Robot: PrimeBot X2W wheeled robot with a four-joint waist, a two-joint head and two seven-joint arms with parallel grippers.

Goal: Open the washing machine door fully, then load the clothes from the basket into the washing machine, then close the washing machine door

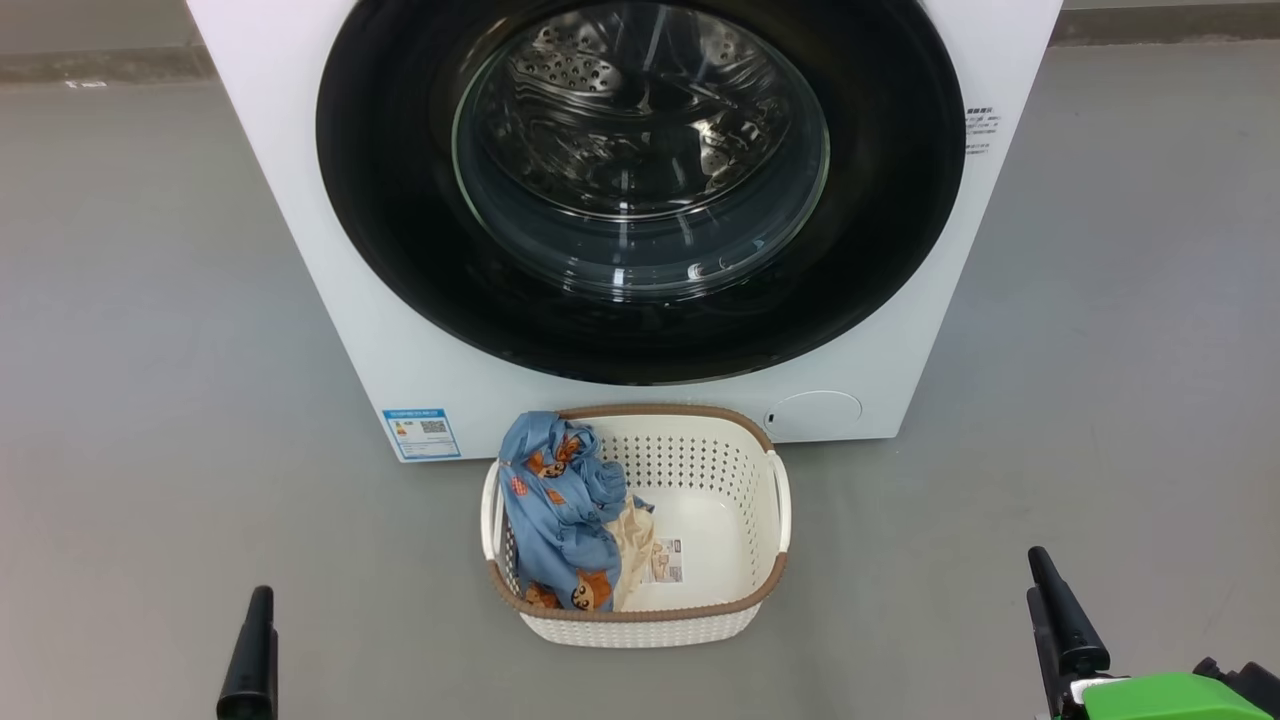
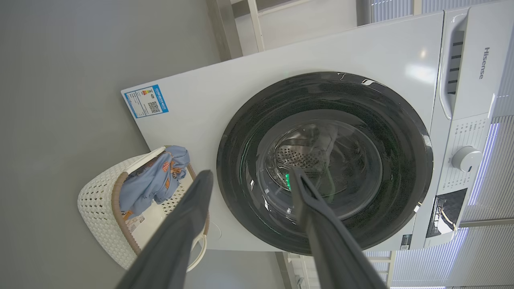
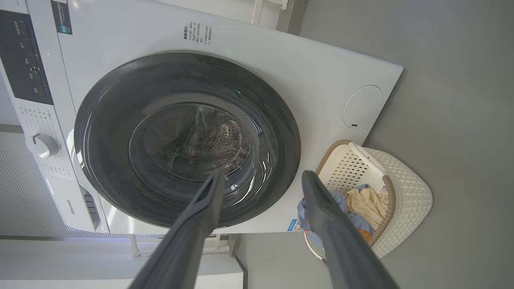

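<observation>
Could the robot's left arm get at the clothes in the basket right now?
Probably yes: the left gripper is open, and the clothes lie uncovered at the open-topped basket's left side, nearest it.

Grey, smooth floor carries 2 things: big white washing machine standing square on it, & small cream perforated basket w/ brown rim, set on the floor just in front of the machine, approx centred on it. Far edge of floor meets a paler strip, poss. skirting
</observation>
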